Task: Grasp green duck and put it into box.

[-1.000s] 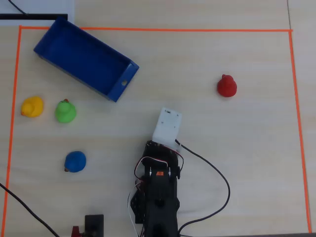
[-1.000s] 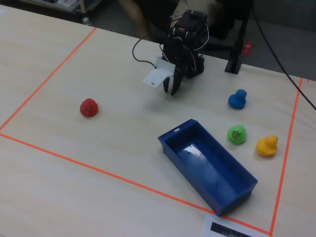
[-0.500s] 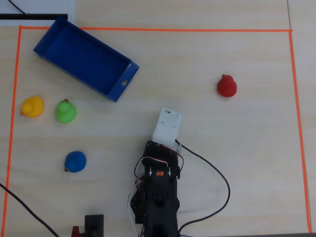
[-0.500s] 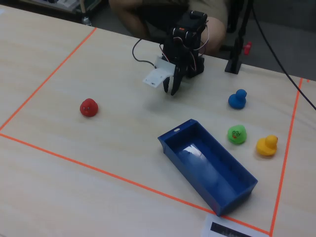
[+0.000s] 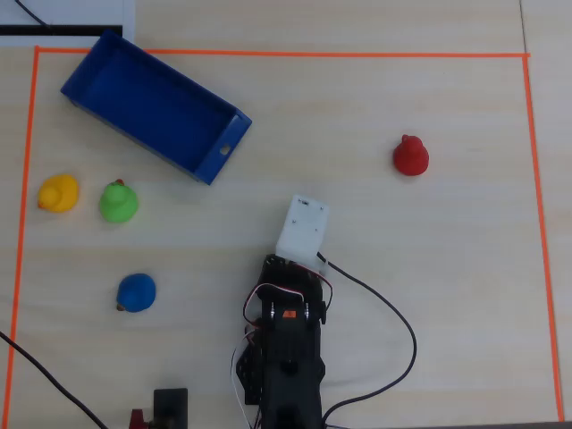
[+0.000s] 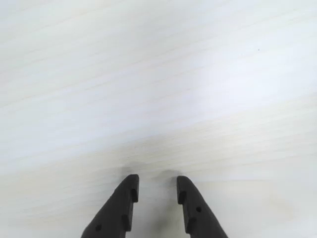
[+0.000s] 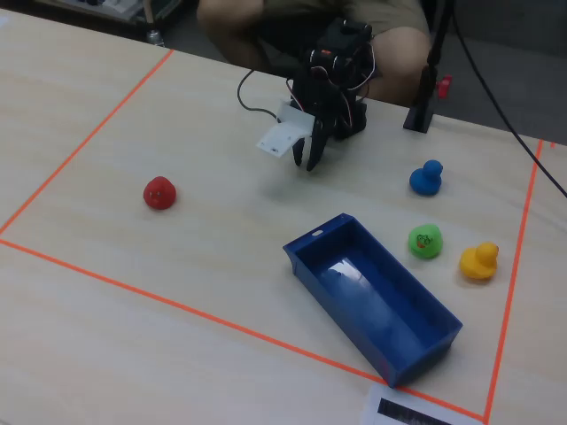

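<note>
Sitting untouched beside the yellow duck (image 5: 59, 192), the green duck (image 5: 118, 201) lies near the empty box (image 5: 98, 76); gripper (image 6: 157, 186) narrowly parted, holding nothing; everything remains undone.

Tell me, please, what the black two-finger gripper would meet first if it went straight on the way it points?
The black two-finger gripper points down at the bare pale wooden table; it would probably meet that first, no duck.

bright, even overhead light; soft faint shadows; wrist view washed out and blurred; glare inside the box (image 7: 354, 274).
</note>
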